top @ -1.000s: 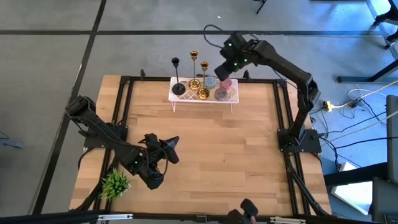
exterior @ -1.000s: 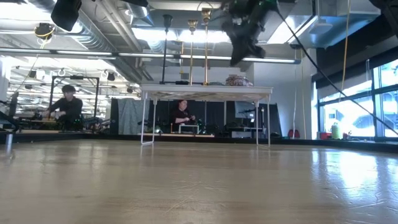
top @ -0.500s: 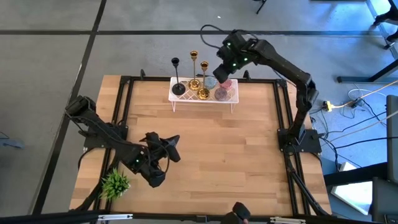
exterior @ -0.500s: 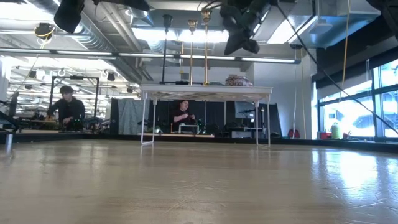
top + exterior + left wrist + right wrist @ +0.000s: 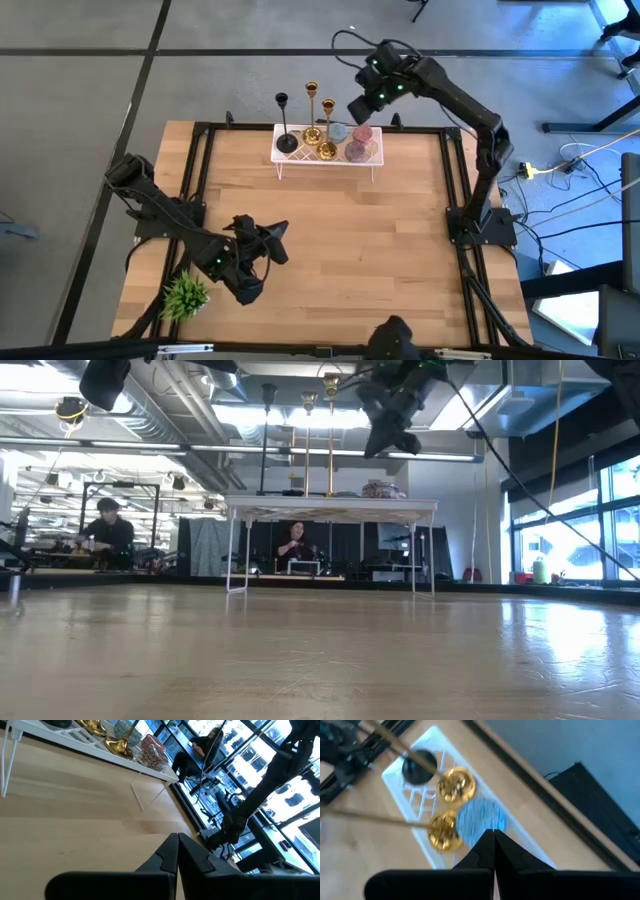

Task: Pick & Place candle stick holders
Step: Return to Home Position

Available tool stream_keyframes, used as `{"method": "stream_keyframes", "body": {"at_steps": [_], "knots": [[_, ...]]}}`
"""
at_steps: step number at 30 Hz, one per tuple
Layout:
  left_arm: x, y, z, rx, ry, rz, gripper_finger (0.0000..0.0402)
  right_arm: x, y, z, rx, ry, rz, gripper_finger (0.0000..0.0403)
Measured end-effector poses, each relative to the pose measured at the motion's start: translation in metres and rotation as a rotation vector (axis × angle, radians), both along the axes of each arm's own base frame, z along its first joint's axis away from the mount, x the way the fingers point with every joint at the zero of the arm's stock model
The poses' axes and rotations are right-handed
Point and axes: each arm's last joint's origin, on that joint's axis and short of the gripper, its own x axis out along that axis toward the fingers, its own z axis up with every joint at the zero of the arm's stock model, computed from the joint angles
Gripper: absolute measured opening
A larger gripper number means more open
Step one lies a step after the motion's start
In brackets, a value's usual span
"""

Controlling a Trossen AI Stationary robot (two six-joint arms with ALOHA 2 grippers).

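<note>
On the white shelf [image 5: 300, 160] at the table's far edge we see the three candle stick holders [image 5: 313, 135] upright, black beside two gold. Above the shelf our right gripper [image 5: 362, 108] hovers, fingers pressed together, empty; our left gripper [image 5: 277, 242], likewise closed and empty, sits near the green plant [image 5: 185, 295].

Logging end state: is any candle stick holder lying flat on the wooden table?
No, the black candle stick holder and both gold candle stick holders stand upright on the white shelf.
</note>
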Motion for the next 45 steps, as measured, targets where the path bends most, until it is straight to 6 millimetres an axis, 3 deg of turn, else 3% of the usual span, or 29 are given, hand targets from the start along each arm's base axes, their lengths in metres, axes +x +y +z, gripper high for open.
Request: {"method": "stream_keyframes", "body": {"at_steps": [5,9,17,21,26,29,35,41,45], "knots": [[-0.001,-0.001,0.0,-0.004,-0.005,-0.003,0.0001,-0.024,0.012,0.016,0.0,0.035,0.052,0.0],[-0.002,-0.002,0.0,0.001,0.009,-0.013,0.0003,-0.051,0.044,0.048,-0.054,0.012,0.118,0.0],[-0.012,-0.001,0.004,-0.015,0.079,-0.064,0.0003,-0.12,0.151,0.118,-0.179,-0.169,0.129,0.0],[-0.018,-0.002,0.01,-0.019,0.094,-0.098,0.0001,-0.152,0.204,0.127,-0.158,-0.253,0.074,0.0],[-0.022,-0.006,0.011,0.021,0.132,-0.14,0.0002,-0.163,0.254,0.095,-0.109,-0.224,0.029,0.0],[-0.024,-0.008,0.011,0.021,0.145,-0.158,0.0001,-0.151,0.283,0.061,-0.1,-0.219,0.011,0.0],[-0.022,-0.01,0.012,-0.032,0.101,-0.157,0.0002,-0.119,0.337,-0.014,0.031,-0.319,0.168,0.0],[-0.015,-0.003,0.013,-0.057,0.085,-0.124,0.0002,-0.104,0.36,-0.067,0.23,-0.441,0.349,0.0],[-0.007,0.009,0.013,-0.083,0.06,-0.063,0.0001,-0.109,0.366,-0.087,0.313,-0.388,0.47,0.0]]}}
